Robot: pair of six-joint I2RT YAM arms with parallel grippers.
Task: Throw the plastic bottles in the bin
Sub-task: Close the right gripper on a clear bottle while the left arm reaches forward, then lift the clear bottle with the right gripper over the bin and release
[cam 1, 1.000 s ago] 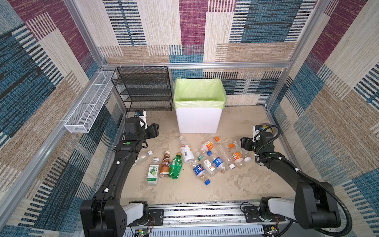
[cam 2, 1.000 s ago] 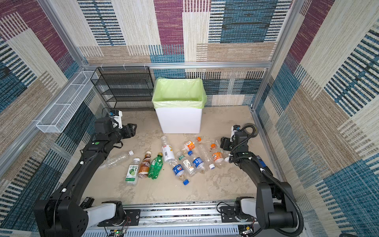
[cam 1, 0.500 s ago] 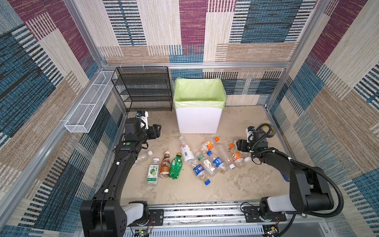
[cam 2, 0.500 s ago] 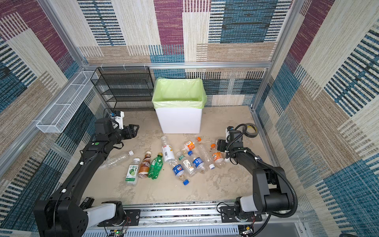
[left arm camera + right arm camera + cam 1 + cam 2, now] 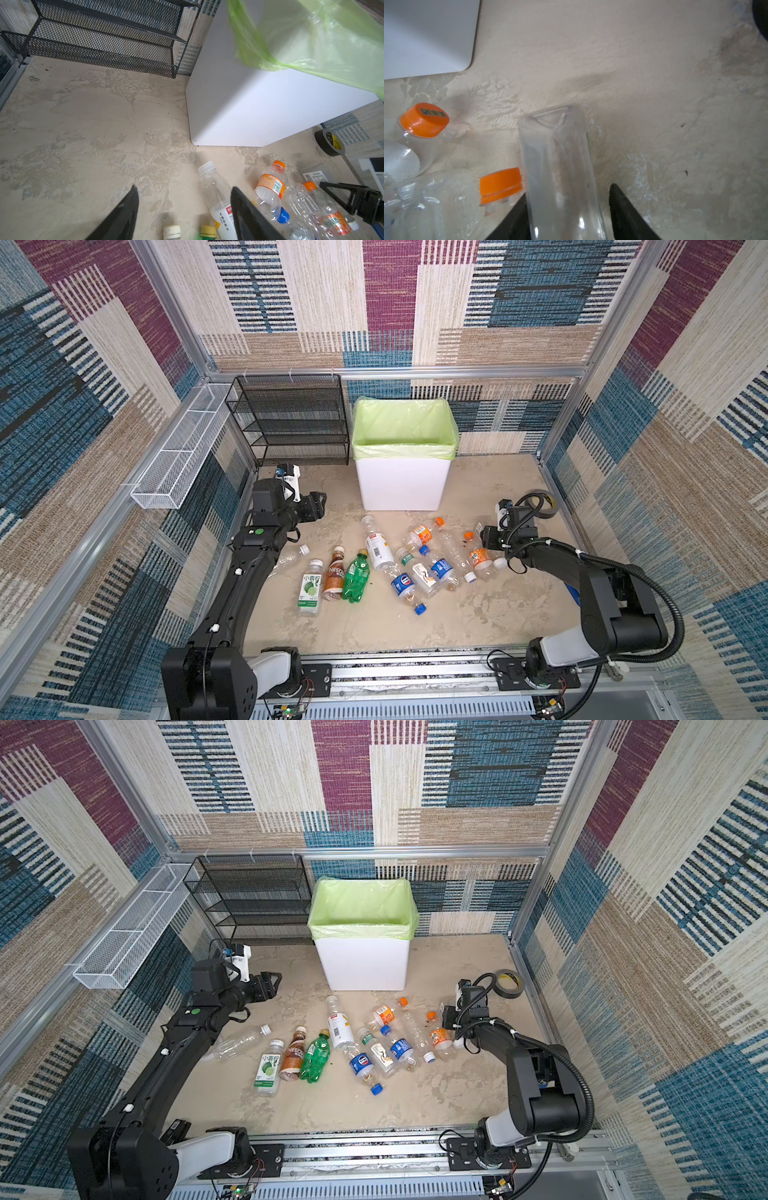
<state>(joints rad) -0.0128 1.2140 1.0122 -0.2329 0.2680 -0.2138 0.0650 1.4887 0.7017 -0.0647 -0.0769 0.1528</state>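
Several plastic bottles (image 5: 415,568) lie scattered on the floor in front of the bin (image 5: 401,485), among them a green one (image 5: 356,576) and a brown one (image 5: 334,578). The bin is white with a pale green bag over its rim (image 5: 361,928). My right gripper (image 5: 569,189) is low at the right end of the pile, its jaws close round a clear bottle (image 5: 558,166). One finger lies against the bottle; a thin strip of floor shows beside the other. My left gripper (image 5: 184,189) hangs open and empty over bare floor left of the bin (image 5: 259,108).
A black mesh rack (image 5: 291,418) stands against the back wall left of the bin. A white wire basket (image 5: 174,460) hangs on the left wall. A black tape roll (image 5: 540,504) lies behind the right arm. A small screw (image 5: 34,79) lies near the rack.
My right gripper has moved left to the edge of the pile and its jaws have narrowed round the clear bottle. My left gripper has drifted slightly toward the bin.
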